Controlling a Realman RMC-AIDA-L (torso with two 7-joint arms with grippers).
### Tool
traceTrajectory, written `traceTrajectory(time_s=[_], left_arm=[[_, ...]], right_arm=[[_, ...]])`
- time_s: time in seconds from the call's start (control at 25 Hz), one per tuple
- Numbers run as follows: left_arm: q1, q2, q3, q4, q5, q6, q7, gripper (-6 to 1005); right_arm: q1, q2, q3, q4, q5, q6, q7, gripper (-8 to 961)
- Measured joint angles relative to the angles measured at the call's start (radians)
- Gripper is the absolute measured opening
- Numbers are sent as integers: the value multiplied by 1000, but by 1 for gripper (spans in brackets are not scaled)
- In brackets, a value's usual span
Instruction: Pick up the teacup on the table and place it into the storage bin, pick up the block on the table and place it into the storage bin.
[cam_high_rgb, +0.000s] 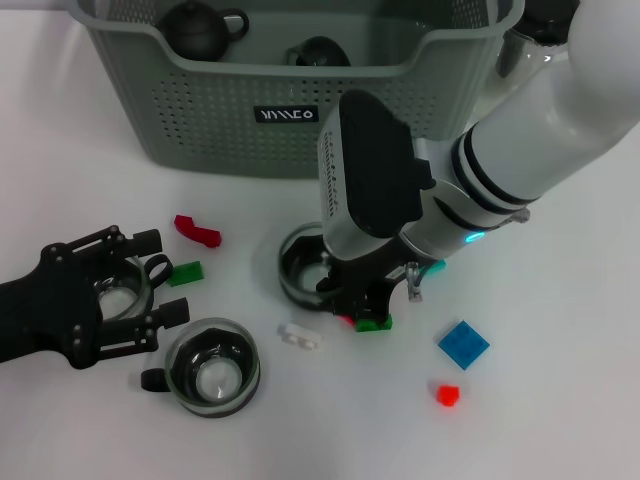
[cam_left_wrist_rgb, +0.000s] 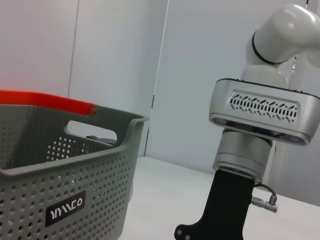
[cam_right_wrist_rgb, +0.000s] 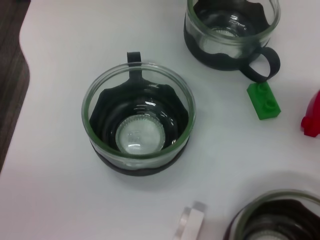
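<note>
The grey-green storage bin (cam_high_rgb: 200, 110) stands at the back, also seen in the left wrist view (cam_left_wrist_rgb: 65, 195). Three glass teacups with black sleeves are on the table: one (cam_high_rgb: 305, 265) beside my right gripper (cam_high_rgb: 365, 305), one (cam_high_rgb: 212, 367) in front, also in the right wrist view (cam_right_wrist_rgb: 139, 125), and one (cam_high_rgb: 122, 290) under my left gripper (cam_high_rgb: 160, 280). The left gripper is open and hovers above that cup (cam_right_wrist_rgb: 230, 30). My right gripper is low at the rim of the middle cup, with a green block (cam_high_rgb: 375, 323) and a red bit (cam_high_rgb: 347, 320) peeking out beside it.
Loose blocks lie around: red (cam_high_rgb: 197, 231), green (cam_high_rgb: 186, 273), clear white (cam_high_rgb: 300, 337), blue (cam_high_rgb: 463, 344) and small red (cam_high_rgb: 448, 394). Two dark rounded items (cam_high_rgb: 200, 28) (cam_high_rgb: 318, 52) sit inside the bin. The right arm (cam_left_wrist_rgb: 260, 120) reaches in from the back right.
</note>
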Motion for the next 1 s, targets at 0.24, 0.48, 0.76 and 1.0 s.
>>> traceTrajectory(time_s=[0.24,0.48,0.76,1.0], left_arm=[[1,-1,0,0,0,0,0,843],[0,-2,-1,0,0,2,0,844],[-1,0,-18,0,-2,1,0,844],[-9,2,-19,0,-3,-1,-1,843]], right_arm=[[0,-5,13,-22,0,-19,8,128],[-26,-9,168,-141,3,-146,22,54],[-89,-10,566,-373,205,-296,55,54],[-101,-10,622,-508,219,-42,227,53]])
